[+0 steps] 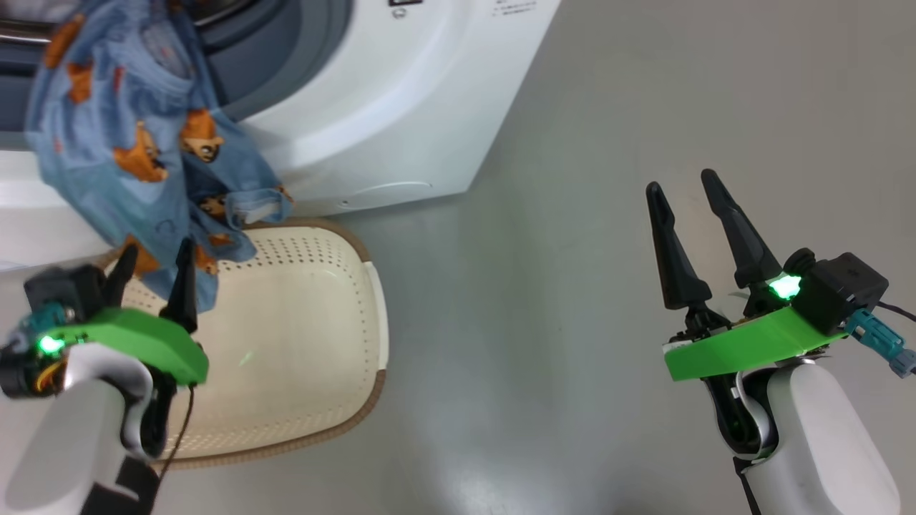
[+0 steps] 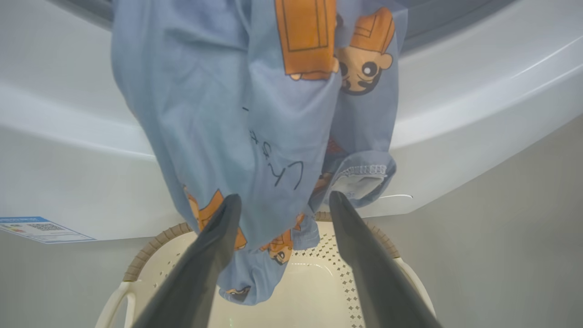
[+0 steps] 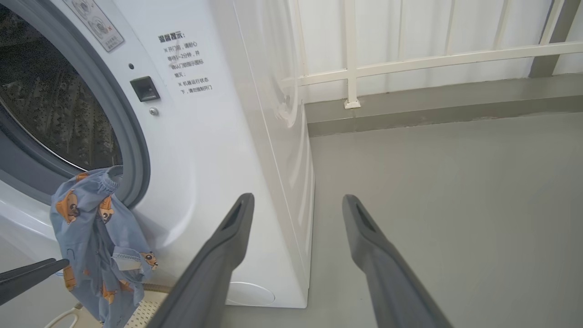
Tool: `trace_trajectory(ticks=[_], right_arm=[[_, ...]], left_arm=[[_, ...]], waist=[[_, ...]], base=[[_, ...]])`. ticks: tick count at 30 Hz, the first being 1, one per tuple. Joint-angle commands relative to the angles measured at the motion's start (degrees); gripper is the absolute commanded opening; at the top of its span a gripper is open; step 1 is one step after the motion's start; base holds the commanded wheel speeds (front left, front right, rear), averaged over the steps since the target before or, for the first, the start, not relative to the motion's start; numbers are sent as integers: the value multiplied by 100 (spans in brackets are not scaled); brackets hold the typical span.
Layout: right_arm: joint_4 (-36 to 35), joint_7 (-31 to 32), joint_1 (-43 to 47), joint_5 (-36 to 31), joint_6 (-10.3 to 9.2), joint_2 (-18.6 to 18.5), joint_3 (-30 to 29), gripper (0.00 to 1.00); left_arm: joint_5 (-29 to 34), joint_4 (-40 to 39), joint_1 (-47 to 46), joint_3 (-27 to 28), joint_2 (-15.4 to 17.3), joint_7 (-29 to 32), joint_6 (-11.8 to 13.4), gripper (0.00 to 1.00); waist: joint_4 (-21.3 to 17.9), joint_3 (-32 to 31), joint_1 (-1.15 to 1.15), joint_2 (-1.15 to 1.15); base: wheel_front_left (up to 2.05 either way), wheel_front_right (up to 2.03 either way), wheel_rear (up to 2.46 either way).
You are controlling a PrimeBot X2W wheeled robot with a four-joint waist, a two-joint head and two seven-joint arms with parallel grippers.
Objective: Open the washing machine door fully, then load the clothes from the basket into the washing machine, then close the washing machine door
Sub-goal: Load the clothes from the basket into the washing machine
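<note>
Head view: the clothes (image 1: 136, 143), blue with orange cartoon prints, hang from the lower lip of the washing machine (image 1: 401, 121) opening, their long axis running down toward the basket (image 1: 300, 336) on the floor (image 1: 644, 86) just in front. The left tool (image 1: 157, 249) sits at the lower left, fingers pointing up at the cloth's lower edge and spread apart, gripping nothing. The right tool (image 1: 680, 182) is well apart over bare floor, its pale forearm rising from the lower right, fingers released and empty.

Left wrist view: the clothes (image 2: 237, 114) drape down the washer's white front, the hem hanging over the basket rim (image 2: 150, 246). The cloth hangs just beyond the parted fingers; whether they touch it cannot be told. A blue label sticker (image 2: 36, 228) sits on the white panel at left.

Right wrist view: the steel drum (image 3: 45, 100) and grey gasket (image 3: 132, 150) stand exposed, with the clothes (image 3: 95, 237) spilling over the gasket's lower edge. The right tool (image 3: 297, 197) points past the washer's corner toward a white railing (image 3: 410, 59).
</note>
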Motion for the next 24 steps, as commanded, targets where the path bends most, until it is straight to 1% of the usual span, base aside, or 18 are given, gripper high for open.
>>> trace_trajectory(ticks=[1, 8, 14, 19, 24], right_arm=[[-174, -27, -49, 29, 9, 21, 110, 100], [-224, -27, -110, 14, 9, 106, 114, 100], [-257, -27, -144, -11, 9, 160, 120, 100], [-276, -27, -166, -23, 9, 187, 114, 100], [-273, -27, -154, -39, 9, 206, 98, 100]], left_arm=[[-91, 23, -193, 89, 240, -72, -13, 100], [-439, 849, -895, -402, 460, -160, -14, 100], [-692, 1342, -1428, -735, 563, -246, -15, 100], [-763, 1492, -1819, -1008, 596, -345, -15, 100], [-747, 1649, -2041, -1028, 565, -395, -15, 100]], waist=[[-124, 131, 0, 0], [-302, 381, 0, 0], [-407, 548, 0, 0], [-453, 625, 0, 0], [-460, 641, 0, 0]], base=[[0, 0, 0], [0, 0, 0], [0, 0, 0], [0, 0, 0], [0, 0, 0]])
